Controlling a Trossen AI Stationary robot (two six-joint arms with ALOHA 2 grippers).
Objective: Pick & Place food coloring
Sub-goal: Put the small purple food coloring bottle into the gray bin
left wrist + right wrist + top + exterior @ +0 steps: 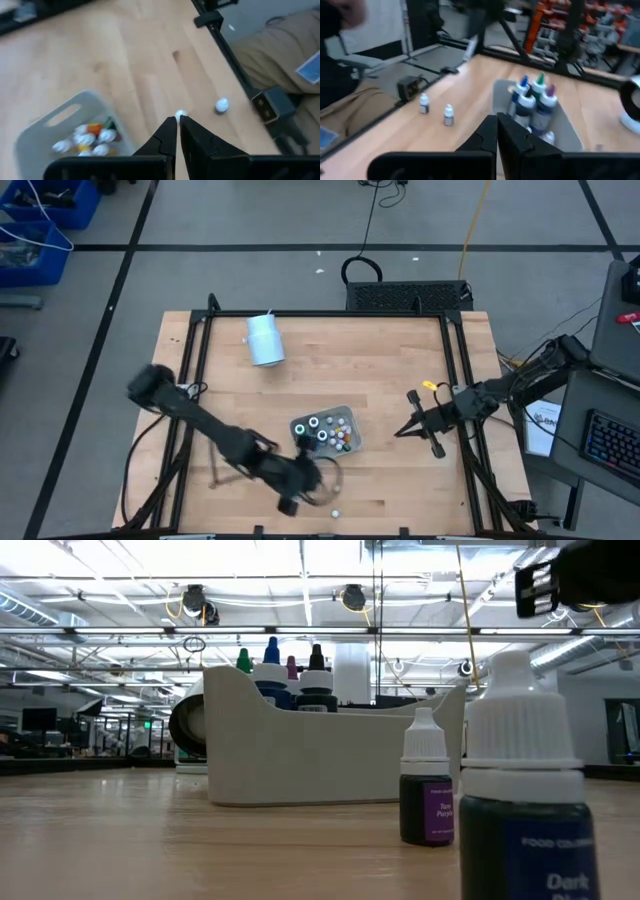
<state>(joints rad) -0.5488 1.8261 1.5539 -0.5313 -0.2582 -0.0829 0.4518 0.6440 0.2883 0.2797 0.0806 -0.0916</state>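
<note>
Table: I see the wooden table [380,380] filling the centre of the high view.
White cylinder: lying on its side [265,340] in the upper left of the tabletop.
Left arm: reaches in from the left edge; the left gripper [305,485] sits at lower centre, just below the tray. In its wrist view the fingers [167,135] are pressed together and hold nothing.
Right arm: waits at the right edge; the right gripper [402,430] has its fingers closed and empty.
Grey tray: at centre [345,413], holding most of the food coloring bottles [325,432].
Loose bottles: two white-capped ones stand on the wood at lower centre, the nearer [181,114] just past the left fingertips, the other [336,512] close beside it.
</note>
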